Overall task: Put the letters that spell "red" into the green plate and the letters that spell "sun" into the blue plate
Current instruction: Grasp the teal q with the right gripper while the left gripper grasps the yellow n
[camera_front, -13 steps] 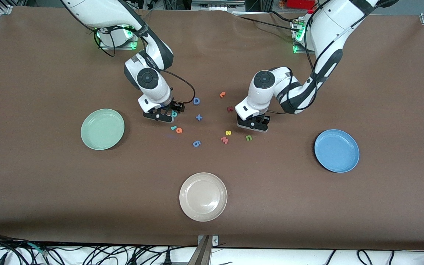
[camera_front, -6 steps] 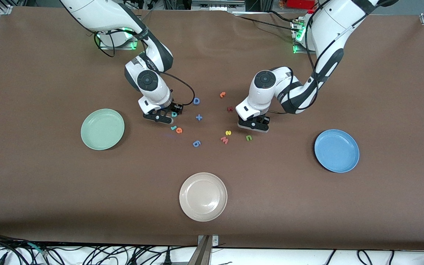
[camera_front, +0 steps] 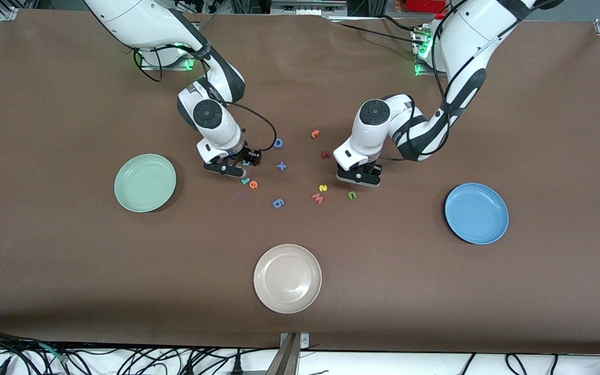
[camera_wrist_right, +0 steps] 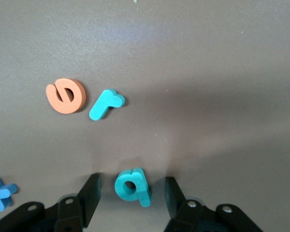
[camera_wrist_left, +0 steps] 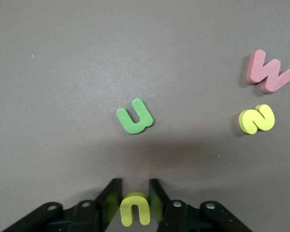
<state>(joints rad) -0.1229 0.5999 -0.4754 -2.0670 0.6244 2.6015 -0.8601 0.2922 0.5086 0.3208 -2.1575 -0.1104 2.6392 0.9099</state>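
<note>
Both the green plate [camera_front: 145, 183] and the blue plate [camera_front: 476, 213] hold nothing; all the letters are still on the surface. The left hand [camera_wrist_left: 134, 203] pinches the yellow "u" [camera_wrist_left: 135, 209]. The right hand [camera_wrist_right: 130, 195] straddles the teal "d" [camera_wrist_right: 132, 186], fingers apart, not touching. The orange "e" [camera_wrist_right: 65, 96], teal "r" [camera_wrist_right: 105, 104], green "n" [camera_wrist_left: 134, 116] and yellow "s" [camera_wrist_left: 256, 119] lie nearby.

The foam shapes in the middle of the frame read as a blue "D" [camera_front: 278, 143], a blue plus sign [camera_front: 281, 166], a pink "W" [camera_front: 317, 198] and a blue "6" [camera_front: 278, 203].
</note>
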